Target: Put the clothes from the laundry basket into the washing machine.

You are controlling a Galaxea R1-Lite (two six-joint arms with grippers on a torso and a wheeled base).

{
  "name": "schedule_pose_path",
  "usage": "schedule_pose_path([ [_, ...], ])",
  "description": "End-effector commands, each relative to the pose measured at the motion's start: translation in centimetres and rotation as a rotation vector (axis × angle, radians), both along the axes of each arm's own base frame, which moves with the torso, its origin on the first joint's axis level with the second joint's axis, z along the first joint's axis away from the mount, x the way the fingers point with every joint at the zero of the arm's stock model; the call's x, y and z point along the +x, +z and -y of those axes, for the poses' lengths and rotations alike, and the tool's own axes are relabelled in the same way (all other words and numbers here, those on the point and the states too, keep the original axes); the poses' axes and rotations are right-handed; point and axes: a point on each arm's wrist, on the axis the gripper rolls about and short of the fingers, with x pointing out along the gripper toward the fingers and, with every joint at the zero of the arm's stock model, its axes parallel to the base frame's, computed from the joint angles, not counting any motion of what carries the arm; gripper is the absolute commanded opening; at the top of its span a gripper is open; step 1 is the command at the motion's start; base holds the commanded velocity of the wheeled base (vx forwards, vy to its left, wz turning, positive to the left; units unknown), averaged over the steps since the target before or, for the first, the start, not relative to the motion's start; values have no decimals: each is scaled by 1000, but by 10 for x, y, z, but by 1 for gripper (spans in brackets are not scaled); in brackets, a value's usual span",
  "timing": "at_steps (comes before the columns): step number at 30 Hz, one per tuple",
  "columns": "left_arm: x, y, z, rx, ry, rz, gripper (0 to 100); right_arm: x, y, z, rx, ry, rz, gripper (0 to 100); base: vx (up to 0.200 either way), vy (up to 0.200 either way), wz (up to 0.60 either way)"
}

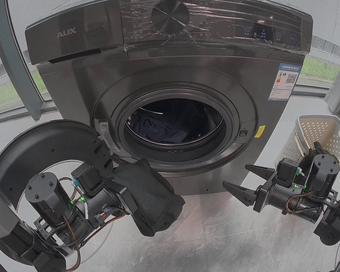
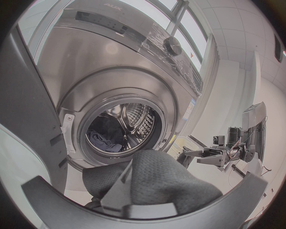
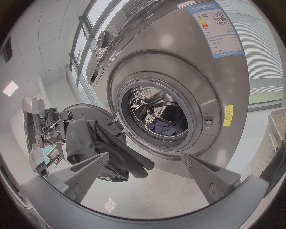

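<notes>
- floor (image 1: 208, 240): pale, glossy, marbled tile.
- washing machine (image 1: 172, 64): grey front-loader standing on the floor, door open.
- laundry basket (image 1: 333, 128): white, perforated, on the floor near the machine's right side.

washing machine (image 1: 172, 64) ahead | laundry basket (image 1: 324, 131) right | clothes (image 1: 165, 125) in drum (image 2: 135, 114)

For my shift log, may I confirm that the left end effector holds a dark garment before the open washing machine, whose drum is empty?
Not quite: the drum is not empty; the head view shows dark blue clothes inside. The left end effector does hold a dark garment before the open washing machine.
</notes>
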Motion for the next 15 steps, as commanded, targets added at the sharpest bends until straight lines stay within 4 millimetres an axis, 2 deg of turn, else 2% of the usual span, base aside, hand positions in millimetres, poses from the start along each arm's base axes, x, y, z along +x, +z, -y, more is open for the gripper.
schedule_pose_path([
  [1, 0, -3, 1, 8, -2, -8, 0, 0, -1, 0, -1, -1, -1, 100, 0, 0, 0],
  [12, 3, 0, 0, -2, 7, 3, 0, 0, -1, 0, 0, 1, -2, 100, 0, 0, 0],
  [15, 3, 0, 0, -2, 8, 1, 0, 0, -1, 0, 0, 1, -2, 100, 200, 0, 0],
])
